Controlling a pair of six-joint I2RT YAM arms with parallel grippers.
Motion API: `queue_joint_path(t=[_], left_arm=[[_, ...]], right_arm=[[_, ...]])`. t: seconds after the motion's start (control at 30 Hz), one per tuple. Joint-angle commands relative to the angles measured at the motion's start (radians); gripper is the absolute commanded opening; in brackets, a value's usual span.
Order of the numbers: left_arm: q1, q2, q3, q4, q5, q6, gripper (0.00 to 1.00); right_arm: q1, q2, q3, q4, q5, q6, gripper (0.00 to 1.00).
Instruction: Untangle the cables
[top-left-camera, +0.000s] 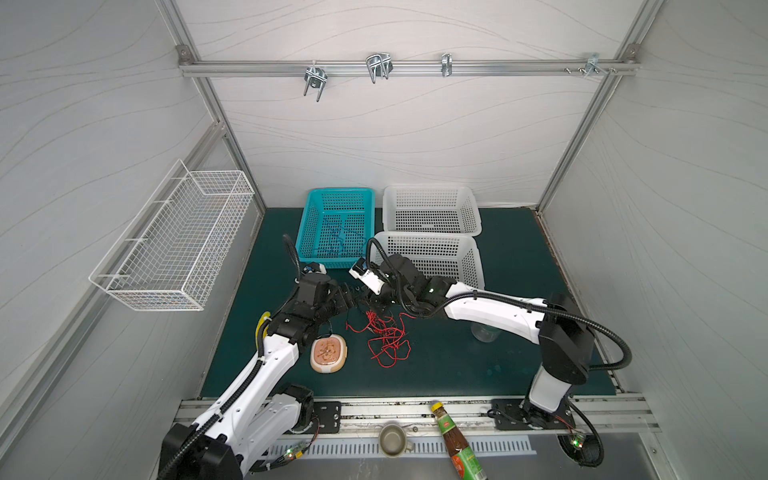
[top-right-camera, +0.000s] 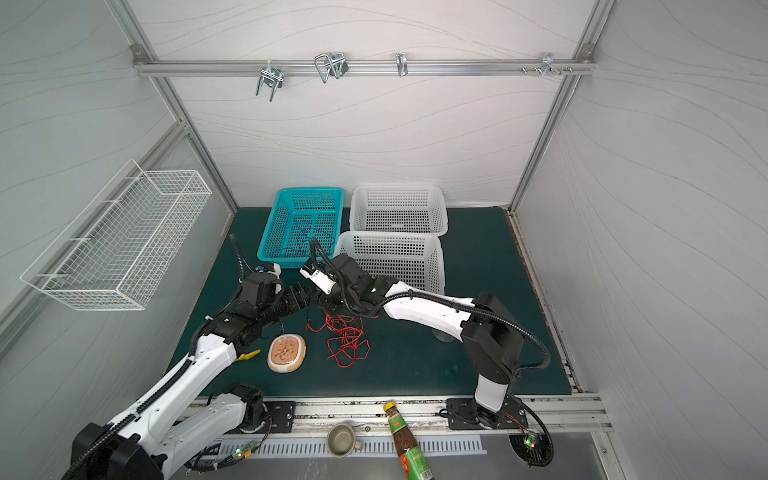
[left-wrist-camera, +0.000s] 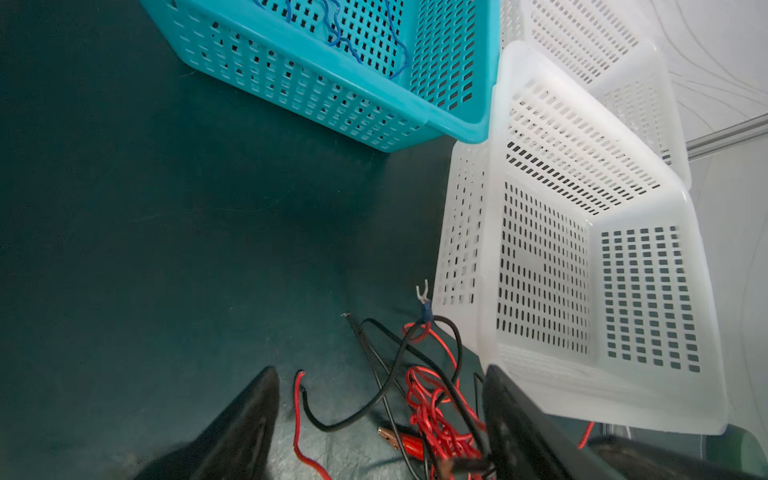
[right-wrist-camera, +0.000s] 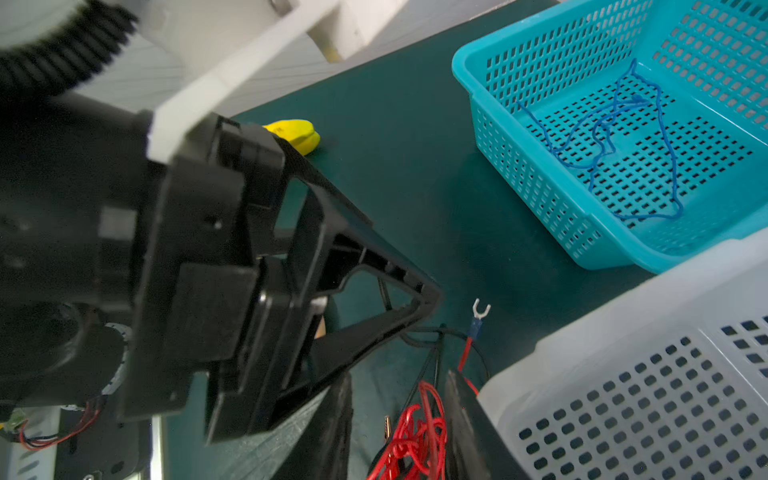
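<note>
A tangle of red and black cables (top-left-camera: 386, 340) lies mid-mat, its far end rising toward both grippers. My left gripper (left-wrist-camera: 380, 411) is open wide, with black and red cables (left-wrist-camera: 432, 399) and a red alligator clip (left-wrist-camera: 409, 444) between its fingers (left-wrist-camera: 249, 415). My right gripper (right-wrist-camera: 399, 419) stands partly open around a bunch of red loops (right-wrist-camera: 419, 432), with a gap on one side. A fork terminal (right-wrist-camera: 481, 309) pokes out beyond it. In both top views the grippers (top-left-camera: 353, 297) (top-left-camera: 372, 301) almost meet. A blue cable (right-wrist-camera: 623, 137) lies in the teal basket (top-left-camera: 340, 191).
Two white baskets (top-left-camera: 432, 189) (top-left-camera: 428, 237) stand behind the grippers, the nearer one close beside them. A tan lidded box (top-left-camera: 328, 353) and a yellow object (top-left-camera: 262, 322) sit by the left arm. A glass (top-left-camera: 484, 332) is under the right arm. A bottle (top-left-camera: 455, 440) and a mug (top-left-camera: 392, 438) rest on the front ledge.
</note>
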Motion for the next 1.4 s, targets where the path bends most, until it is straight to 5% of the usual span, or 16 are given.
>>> queue_joint_path(t=[0.0, 0.43, 0.67, 0.8, 1.0, 1.37], left_arm=[[-0.001, 0.005, 0.034, 0.02, -0.017, -0.033, 0.78], [-0.002, -0.079, -0.058, 0.113, 0.051, -0.056, 0.78], [-0.003, -0.004, -0.011, 0.087, 0.069, -0.076, 0.77], [-0.018, 0.022, -0.004, 0.077, 0.077, -0.104, 0.65], [-0.039, -0.029, 0.046, 0.006, 0.004, -0.071, 0.26], [-0.038, -0.003, 0.12, -0.094, 0.031, 0.061, 0.01]], right_arm=[[0.018, -0.035, -0.017, -0.048, 0.095, 0.01, 0.4], [0.027, -0.035, -0.065, -0.02, 0.126, 0.002, 0.39], [0.005, -0.048, -0.092, -0.016, 0.059, -0.055, 0.36], [-0.04, -0.07, -0.09, -0.025, -0.012, -0.03, 0.36], [-0.047, -0.131, -0.084, -0.037, -0.01, -0.018, 0.44], [0.029, -0.085, -0.042, 0.04, 0.049, 0.078, 0.48]])
